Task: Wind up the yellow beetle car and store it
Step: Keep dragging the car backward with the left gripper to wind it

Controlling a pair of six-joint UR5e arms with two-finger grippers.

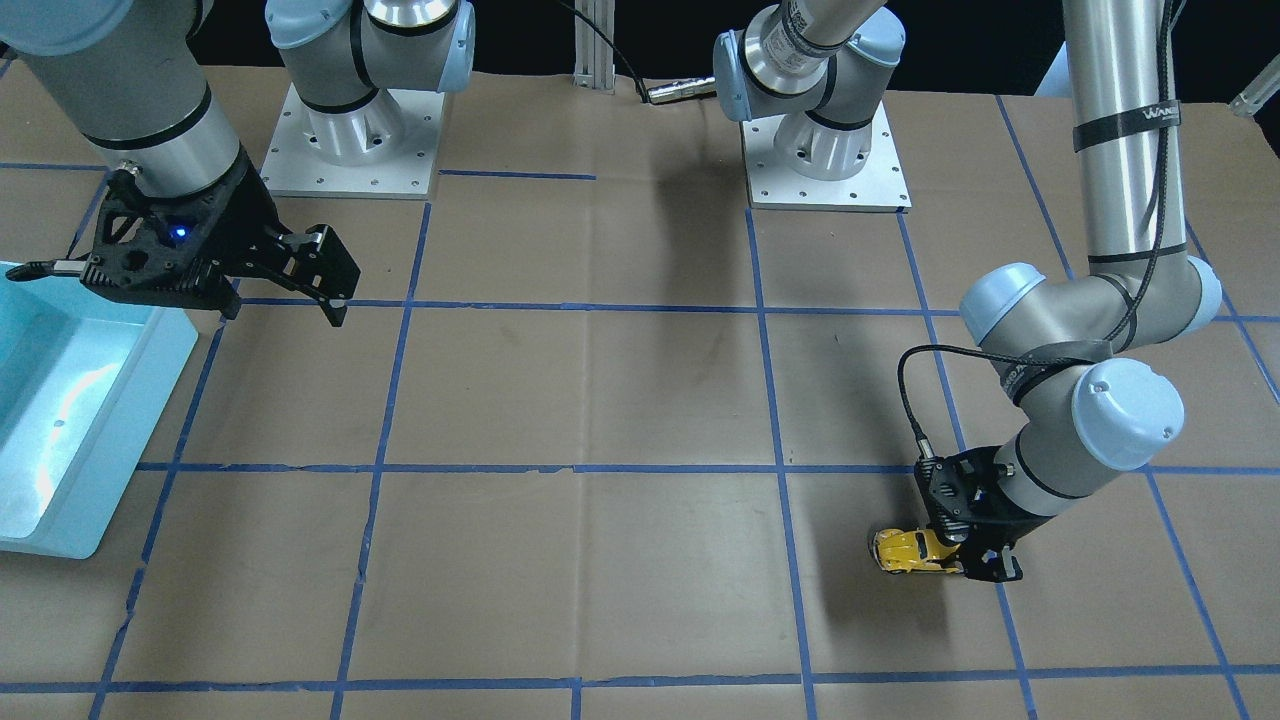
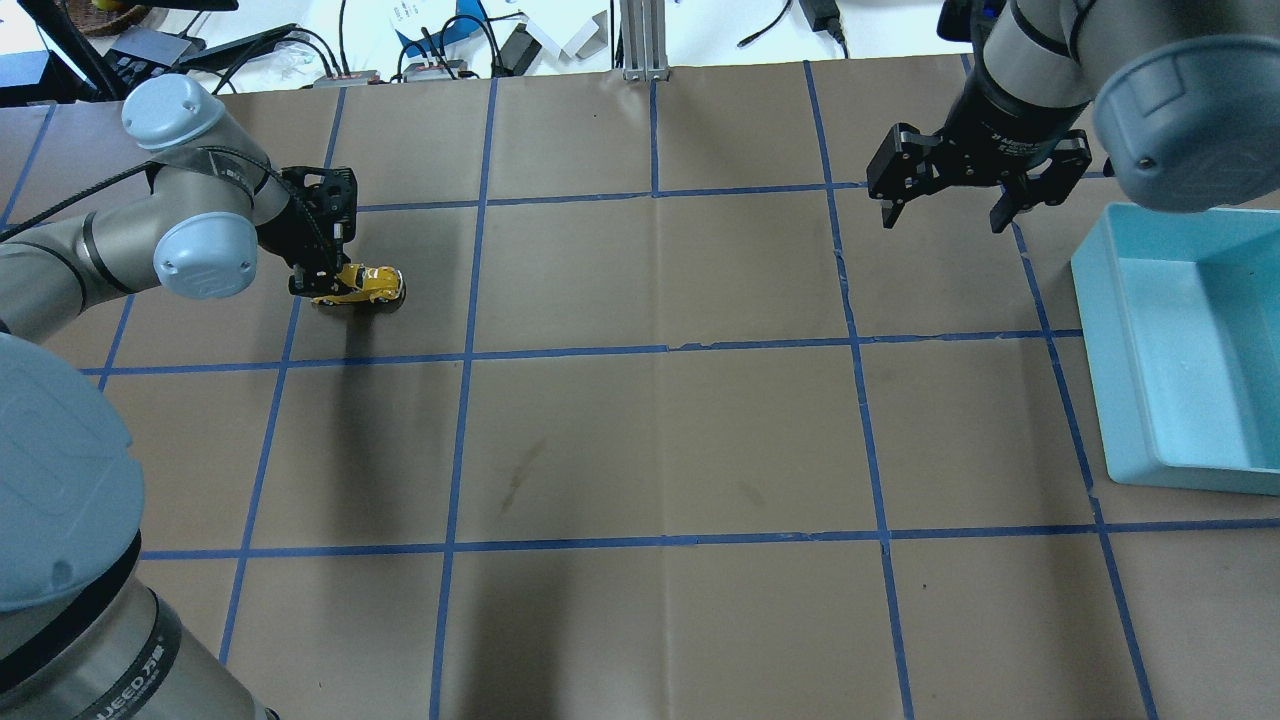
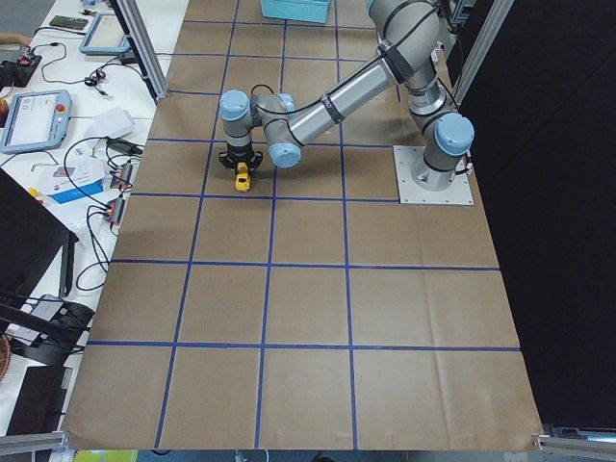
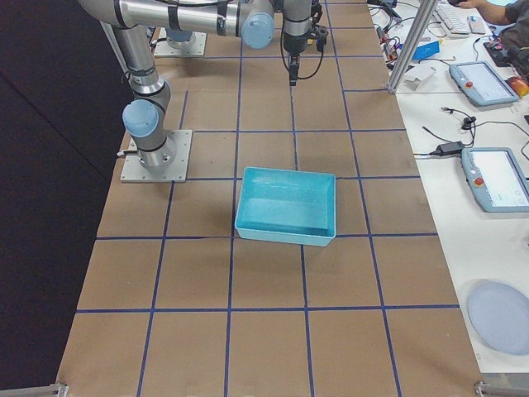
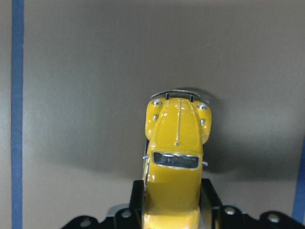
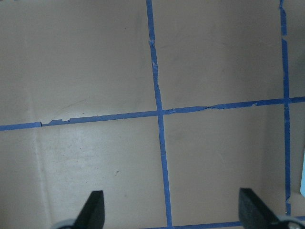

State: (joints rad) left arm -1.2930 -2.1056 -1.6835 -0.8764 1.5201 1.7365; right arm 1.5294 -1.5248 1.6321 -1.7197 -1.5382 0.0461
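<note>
Brown-paper worktop (image 2: pixel 660 440) with a blue tape grid. The car (image 2: pixel 368 285) sits at the far left of it in the overhead view, well apart from the bin (image 2: pixel 1095 340) on the far right. Left claw (image 2: pixel 322 290) is closed on the car. The wrist view shows the fingers (image 5: pixel 137 195) pinching the rear flanks, one each side, with roof, hood and front bumper sticking out free ahead of them. The arm is low and the car looks level, right at the paper, though I can't tell if the wheels actually bear on it. My read is that the rear-end side grip is deliberate: it leaves the wheels clear and keeps the body square to the claw, so the car can be pressed down and dragged back to load the spring. So this is the wind-up step, with storing not yet done. Risks are a small glossy shell slipping or yawing in the pinch, and too little down-force so the wheels skid instead of turning. Right claw (image 2: pixel 945 218) hangs above the worktop near the bin's far corner, jaws spread wide and holding nothing, probably parked there to take the car or stay clear. Bin shows empty in the right-side view.
</note>
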